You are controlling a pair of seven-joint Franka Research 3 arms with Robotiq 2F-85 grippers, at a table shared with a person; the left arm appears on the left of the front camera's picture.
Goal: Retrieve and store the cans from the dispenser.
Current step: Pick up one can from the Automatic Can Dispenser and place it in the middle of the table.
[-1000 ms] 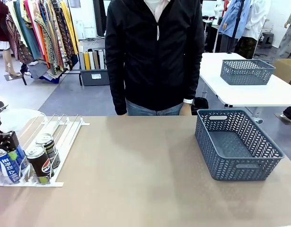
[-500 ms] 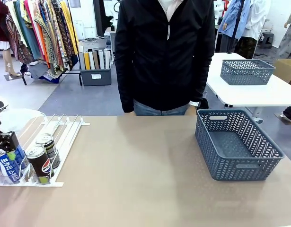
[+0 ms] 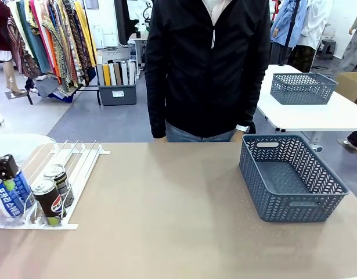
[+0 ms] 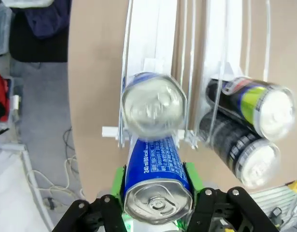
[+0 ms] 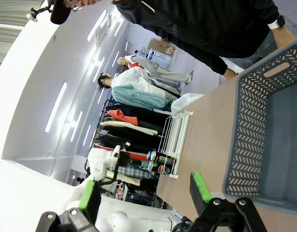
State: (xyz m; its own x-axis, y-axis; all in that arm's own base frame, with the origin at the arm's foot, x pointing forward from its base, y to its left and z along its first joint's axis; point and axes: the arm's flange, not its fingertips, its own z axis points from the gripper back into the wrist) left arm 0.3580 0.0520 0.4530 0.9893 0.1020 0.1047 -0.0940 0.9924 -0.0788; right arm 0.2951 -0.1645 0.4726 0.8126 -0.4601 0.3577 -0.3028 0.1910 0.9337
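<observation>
At the table's left end lies the white dispenser [image 3: 79, 160]. My left gripper [image 3: 3, 174] is shut on a blue can [image 3: 10, 200] at its near end. In the left wrist view the green pads [image 4: 193, 178] clamp this blue can [image 4: 158, 169] by its sides. A second blue can [image 4: 153, 104], blurred, stands in the same lane just beyond it. Two black cans [image 4: 247, 130] sit one behind the other in the neighbouring lane [image 3: 53, 192]. My right gripper [image 5: 144, 191] hangs open and holds nothing, high above the basket's side of the table.
A dark grey lattice basket [image 3: 326, 180] stands at the right of the table, with nothing in it. A person in a black jacket [image 3: 210, 70] stands at the far edge, hands down. The brown tabletop [image 3: 166, 209] stretches between dispenser and basket.
My left gripper has closed on the blue can and drawn it slightly up and to the left. The person has stepped to the right.
</observation>
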